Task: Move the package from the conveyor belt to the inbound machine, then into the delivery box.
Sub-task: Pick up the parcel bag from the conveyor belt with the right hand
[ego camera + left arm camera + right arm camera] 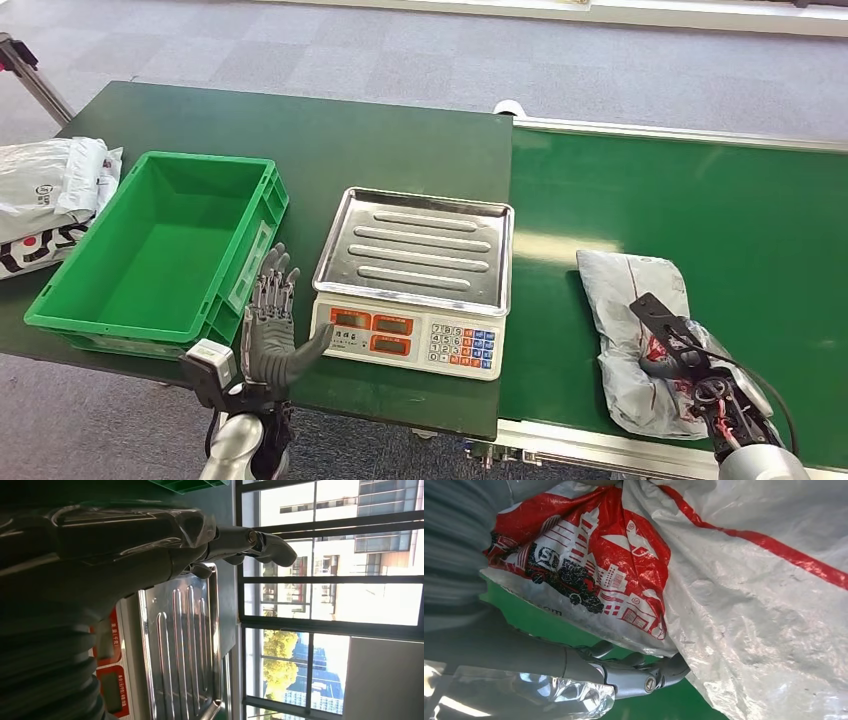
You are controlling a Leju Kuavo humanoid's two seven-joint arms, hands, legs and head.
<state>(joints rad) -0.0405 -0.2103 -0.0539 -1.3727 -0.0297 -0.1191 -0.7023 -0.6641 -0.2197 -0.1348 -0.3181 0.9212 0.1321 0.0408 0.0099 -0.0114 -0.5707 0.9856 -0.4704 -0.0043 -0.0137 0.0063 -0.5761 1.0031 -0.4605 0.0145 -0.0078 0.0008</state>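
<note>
A grey plastic package [630, 300] with red print lies on the green conveyor belt [690, 190] at the right. My right hand [700, 375] sits on its near end. In the right wrist view its fingers [639, 675] curl under the edge of the package [749, 605], which lies against the palm. The inbound machine is a scale with a bare steel pan [420, 245] in the middle of the table. The delivery box is a green crate [160, 250] to the left, with nothing in it. My left hand [270, 325] stands open between crate and scale, its fingers [250, 542] beside the pan [185, 645].
The dark green table [330, 130] carries the crate and scale. Other grey mail bags [45, 195] lie at its far left edge. The belt's metal frame [560, 445] runs along the near side, with grey carpet beyond.
</note>
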